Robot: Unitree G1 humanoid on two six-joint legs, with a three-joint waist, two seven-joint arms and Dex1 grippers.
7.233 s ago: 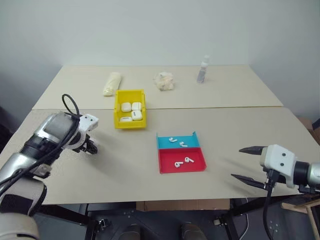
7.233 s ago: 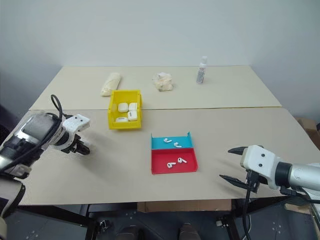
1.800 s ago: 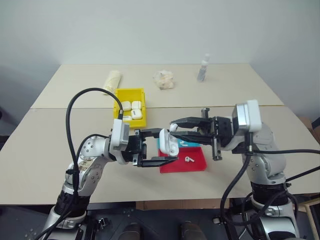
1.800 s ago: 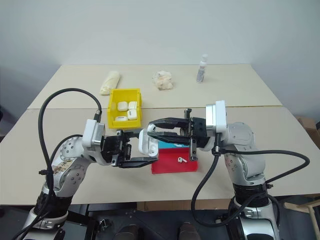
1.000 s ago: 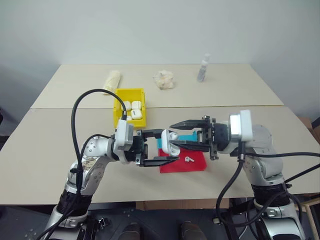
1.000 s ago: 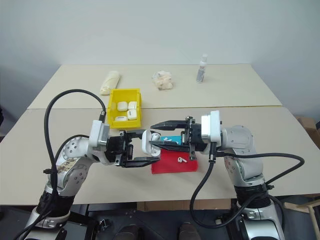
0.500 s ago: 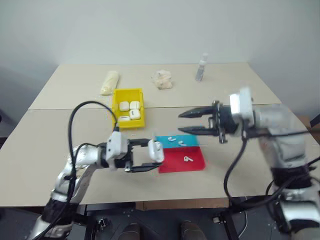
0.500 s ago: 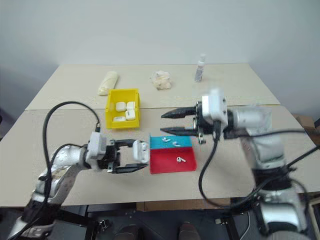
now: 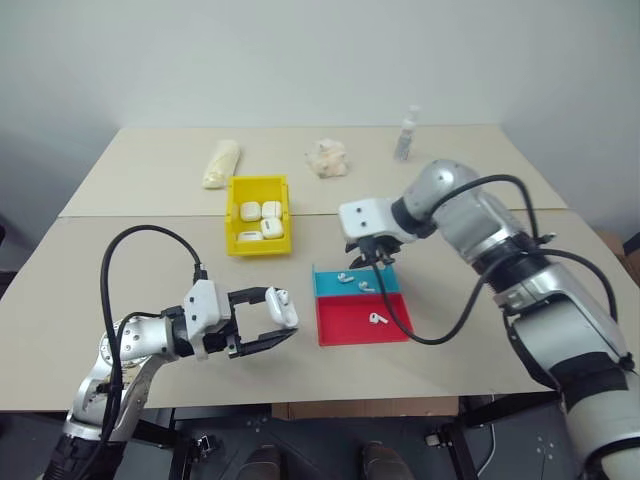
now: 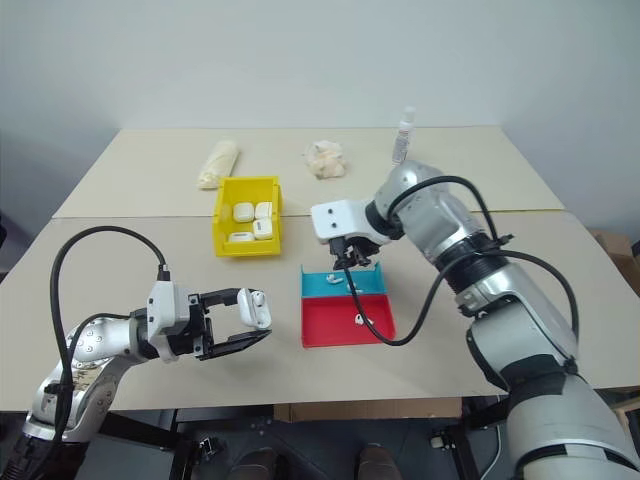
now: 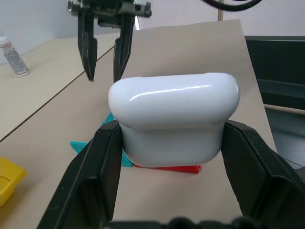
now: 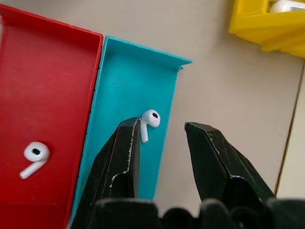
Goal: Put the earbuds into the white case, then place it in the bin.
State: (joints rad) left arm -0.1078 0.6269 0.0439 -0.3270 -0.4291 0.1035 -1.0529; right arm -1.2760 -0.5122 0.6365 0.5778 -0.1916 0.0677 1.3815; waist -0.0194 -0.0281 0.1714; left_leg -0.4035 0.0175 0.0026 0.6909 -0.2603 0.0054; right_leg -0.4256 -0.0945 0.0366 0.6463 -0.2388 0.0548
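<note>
left gripper (image 9: 268,318): clamped on the white case (image 9: 282,307), lid closed; held above the table's (image 9: 120,260) near half, left of the red tray (image 9: 362,322)
right gripper (image 12: 162,138): partly open, empty; pointing down over the blue tray (image 9: 352,283); one finger (image 12: 125,143) just beside an earbud (image 12: 148,121), contact unclear
earbuds: two in blue tray; one (image 9: 377,318) in red tray
bin (image 9: 258,216): yellow, mid-table near the seam; holds more cases

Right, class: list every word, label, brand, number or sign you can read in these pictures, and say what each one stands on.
No text can be read anywhere.
The small bottle at the far side of the table carries a label with print, but it is too small and blurred to read.
The white case, the yellow bin, the blue tray and the red tray show no markings.
</note>
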